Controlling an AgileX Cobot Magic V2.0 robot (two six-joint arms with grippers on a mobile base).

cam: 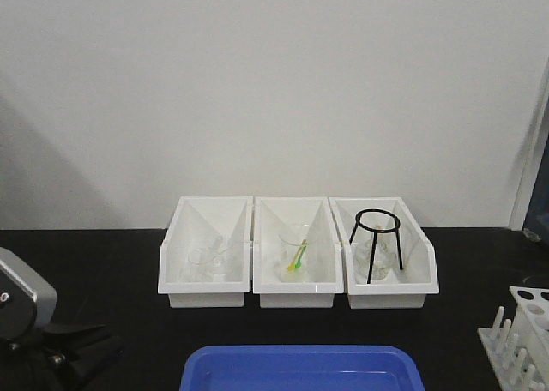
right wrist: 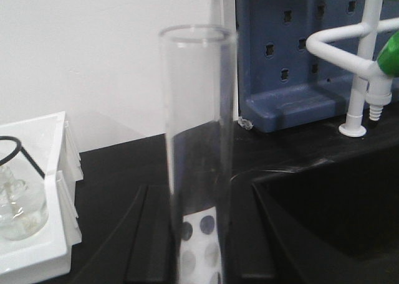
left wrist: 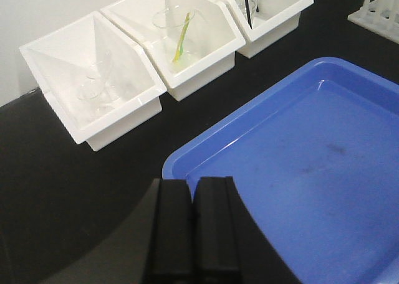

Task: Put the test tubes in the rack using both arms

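Observation:
In the right wrist view a clear glass test tube (right wrist: 198,109) stands upright, open end up. My right gripper (right wrist: 199,194) is shut on its lower part. Through the glass, below the fingers, the white holed top plate of the rack (right wrist: 201,243) shows. The rack (cam: 523,333) stands at the table's front right corner and also shows far off in the left wrist view (left wrist: 377,10). My left gripper (left wrist: 193,187) is shut on nothing and hovers by the far left corner of the blue tray (left wrist: 324,159). The left arm (cam: 30,318) sits at the lower left of the front view.
Three white bins (cam: 296,292) line the back of the black table, holding beakers, a yellow-green stick (left wrist: 181,40) and a black wire tripod (cam: 377,237). The blue tray (cam: 300,369) lies at the front centre. A black sink (right wrist: 330,215) and white tap (right wrist: 355,60) are to the right.

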